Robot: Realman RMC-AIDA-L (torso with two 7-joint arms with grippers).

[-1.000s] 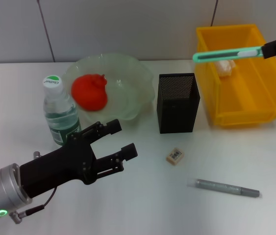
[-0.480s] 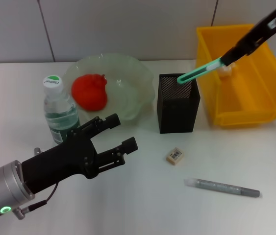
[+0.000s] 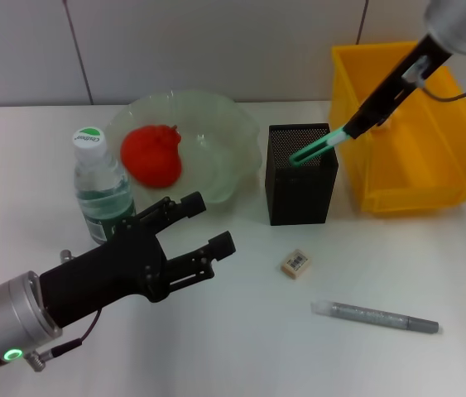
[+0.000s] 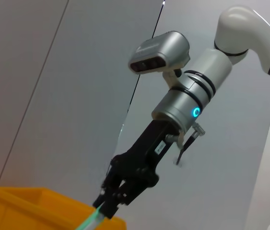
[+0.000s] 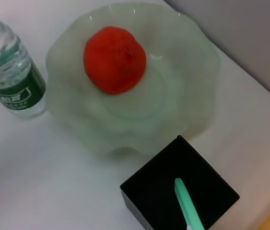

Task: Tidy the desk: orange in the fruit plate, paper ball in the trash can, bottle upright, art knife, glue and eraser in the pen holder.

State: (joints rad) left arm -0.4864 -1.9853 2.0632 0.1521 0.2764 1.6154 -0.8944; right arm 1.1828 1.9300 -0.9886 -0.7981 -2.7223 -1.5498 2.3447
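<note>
My right gripper point(image 3: 355, 126) is shut on the green art knife point(image 3: 314, 149), which tilts down with its tip inside the black mesh pen holder point(image 3: 300, 186). The right wrist view shows the art knife point(image 5: 188, 206) over the pen holder's point(image 5: 149, 191) opening. The orange point(image 3: 151, 155) lies in the green glass fruit plate point(image 3: 216, 124). The bottle point(image 3: 100, 190) stands upright beside the plate. The eraser point(image 3: 295, 263) and the grey glue stick point(image 3: 375, 317) lie on the table. My left gripper point(image 3: 210, 222) hovers open in front of the bottle. The paper ball is hidden behind my right arm.
The yellow trash can point(image 3: 419, 157) stands right of the pen holder. The left wrist view looks up at the right gripper point(image 4: 107, 207) and the bin's rim point(image 4: 29, 203). White tabletop stretches around the eraser and the glue.
My right gripper has swung the art knife from level above the trash can to a downward tilt, its tip now in the pen holder. The left gripper has shifted only slightly.
</note>
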